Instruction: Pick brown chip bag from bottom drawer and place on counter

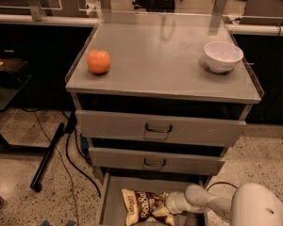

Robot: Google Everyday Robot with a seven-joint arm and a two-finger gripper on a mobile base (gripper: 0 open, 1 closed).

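The brown chip bag point(140, 205), dark brown and cream with white "Sea Salt" lettering, lies flat in the open bottom drawer point(111, 197) at the bottom of the camera view. My gripper point(166, 209) reaches in from the right on a pale arm and is down at the bag's right end, touching or overlapping it. The grey counter point(160, 55) is the cabinet top above, with an orange point(98, 61) at its left and a white bowl point(222, 56) at its right.
Two shut grey drawer fronts with dark loop handles point(158, 128) sit above the open drawer. A black pole point(47, 157) and cables lie on the speckled floor to the left. A dark bench with a pale rim runs behind the cabinet.
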